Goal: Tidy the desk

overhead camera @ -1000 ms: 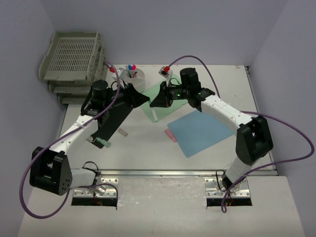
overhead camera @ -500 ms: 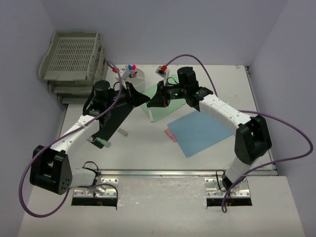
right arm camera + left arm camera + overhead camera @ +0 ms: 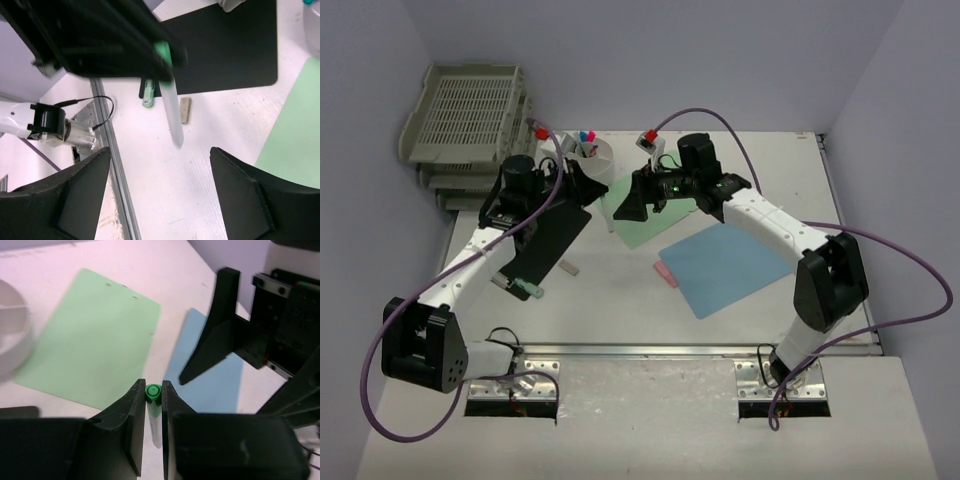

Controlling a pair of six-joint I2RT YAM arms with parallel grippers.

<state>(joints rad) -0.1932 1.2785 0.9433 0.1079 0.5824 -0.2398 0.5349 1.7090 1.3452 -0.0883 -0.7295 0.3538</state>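
Far left: grey stacked trays (image 3: 470, 120) at the back corner. The white table (image 3: 620, 305) spreads ahead of both arm bases and carries everything else. Next, a black mat (image 3: 545, 235) under the left arm. The left claw (image 3: 153, 386) is clamped on a green-capped marker (image 3: 154, 415), gripped at the cap end only. A white cup (image 3: 592, 158) holding pens stands just behind it. A green sheet (image 3: 645, 220) lies at centre. The right claw (image 3: 159, 152) has its fingers wide apart and holds nothing. A blue sheet (image 3: 720, 265) lies to the right. Hazards, as we judge them: a grip so near the cap could let the barrel swing or slide out, and the cap might pull off. The right claw is close enough to clip the marker as it draws away. On views: from above we can hardly make out the marker between the two claws. The left wrist view shows the cap pinched tight. The right wrist view shows the pale barrel hanging free, well clear of its own fingers. Only the top view shows the trays.
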